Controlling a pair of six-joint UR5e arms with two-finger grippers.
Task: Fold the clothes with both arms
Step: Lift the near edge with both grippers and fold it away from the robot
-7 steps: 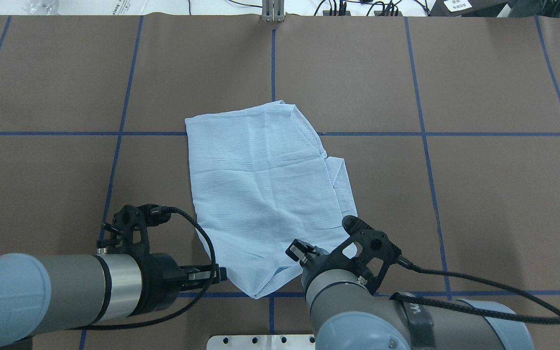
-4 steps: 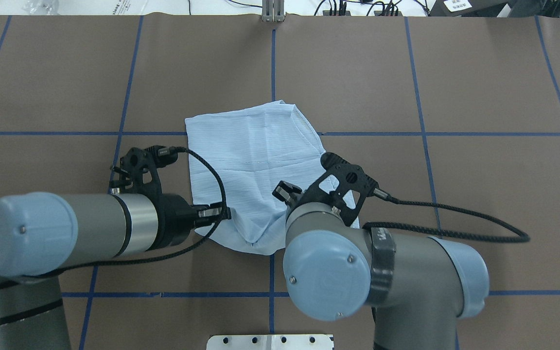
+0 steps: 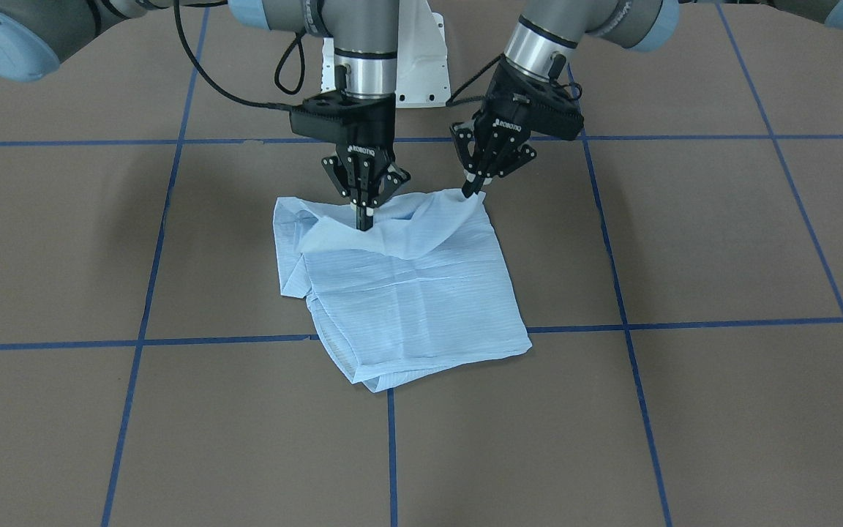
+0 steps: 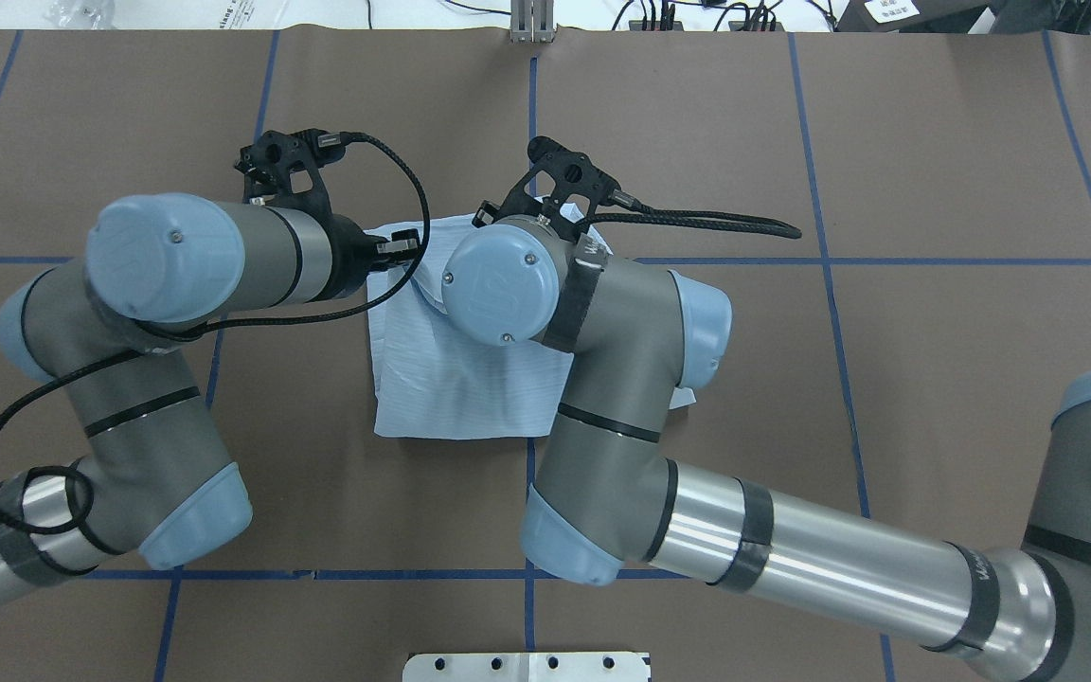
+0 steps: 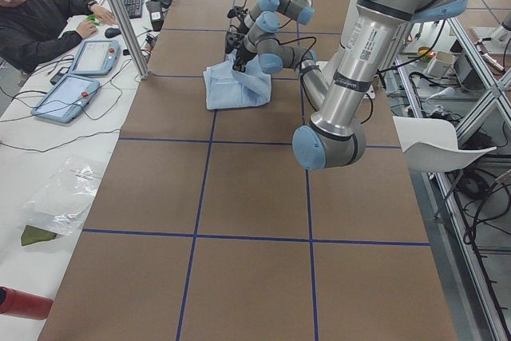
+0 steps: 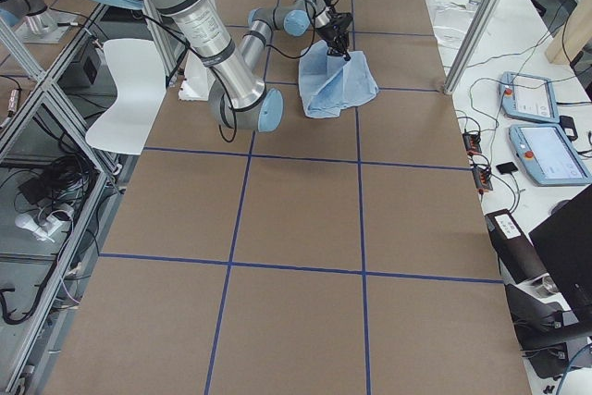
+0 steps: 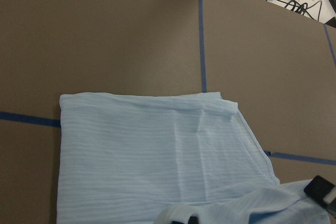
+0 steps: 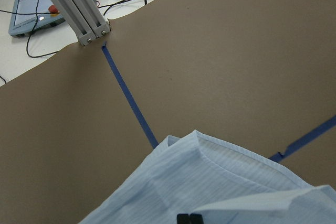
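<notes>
Brown table (image 3: 685, 241) bears the shirt (image 3: 421, 300); left gripper (image 3: 474, 189) and right gripper (image 3: 364, 218) both pinch its raised edge

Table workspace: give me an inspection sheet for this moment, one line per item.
Surface: brown table cover with a blue tape grid, lying flat.
Job's things: light blue shirt, partly folded, its robot-side edge held up over the rest.
Clutter: nothing seen on the cover.
Grippers: left gripper and right gripper each pinch the raised edge, jaws closed.
Cables: black cables loop from each wrist camera; no snag visible.
Surroundings: a seated person and tablets at a side bench.
</notes>
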